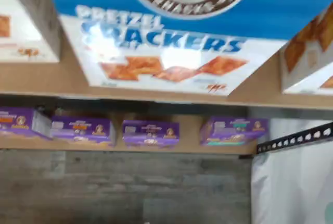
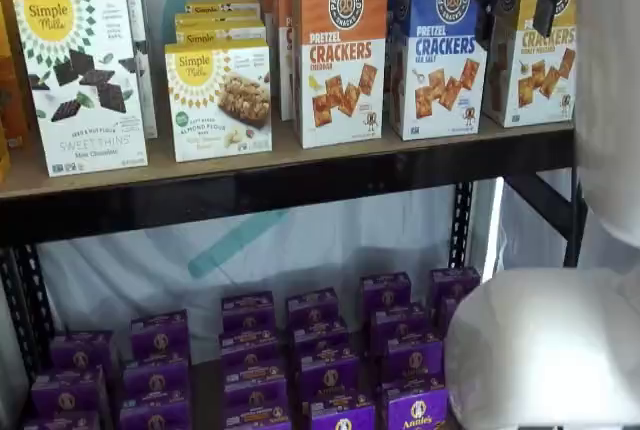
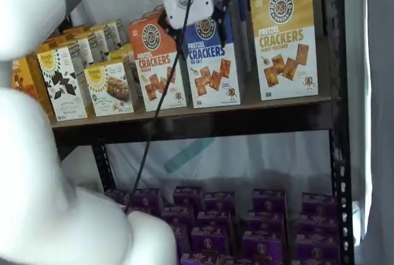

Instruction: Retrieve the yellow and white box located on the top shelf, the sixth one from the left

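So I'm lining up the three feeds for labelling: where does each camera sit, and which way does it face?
Wrist view: on the arm, close to the blue-topped box; no gripper visible.
A shelf view: in front, facing the top shelf squarely; gripper at the upper right, white arm at the right.
A shelf view: in front, angled from the left; gripper up top, arm at the left.
Shared: both shelf views show the yellow and white box.

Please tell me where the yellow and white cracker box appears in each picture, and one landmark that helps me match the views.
Wrist view: only a cut-off box edge beside the blue box; I cannot tell if it is the one.
Shelf view: yellow and white box at the far right of the top shelf, partly behind the gripper.
Shelf view, rightmost, unobstructed.
Shared landmark: the blue box.
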`<state>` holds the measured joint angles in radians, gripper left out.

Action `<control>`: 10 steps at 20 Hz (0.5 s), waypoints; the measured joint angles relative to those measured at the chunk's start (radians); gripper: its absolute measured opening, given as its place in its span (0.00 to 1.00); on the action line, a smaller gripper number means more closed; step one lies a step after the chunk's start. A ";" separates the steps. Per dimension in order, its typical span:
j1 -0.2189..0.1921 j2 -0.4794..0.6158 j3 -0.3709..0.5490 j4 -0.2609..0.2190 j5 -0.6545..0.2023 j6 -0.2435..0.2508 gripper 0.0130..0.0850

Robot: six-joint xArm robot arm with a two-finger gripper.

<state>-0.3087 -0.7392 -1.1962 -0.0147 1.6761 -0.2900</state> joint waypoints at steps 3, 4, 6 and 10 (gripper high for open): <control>-0.044 0.029 -0.023 0.015 -0.024 -0.040 1.00; -0.064 0.043 -0.035 0.021 -0.037 -0.057 1.00; -0.102 0.077 -0.067 0.031 -0.052 -0.092 1.00; -0.153 0.119 -0.107 0.051 -0.069 -0.137 1.00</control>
<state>-0.4614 -0.6198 -1.3035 0.0367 1.6074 -0.4271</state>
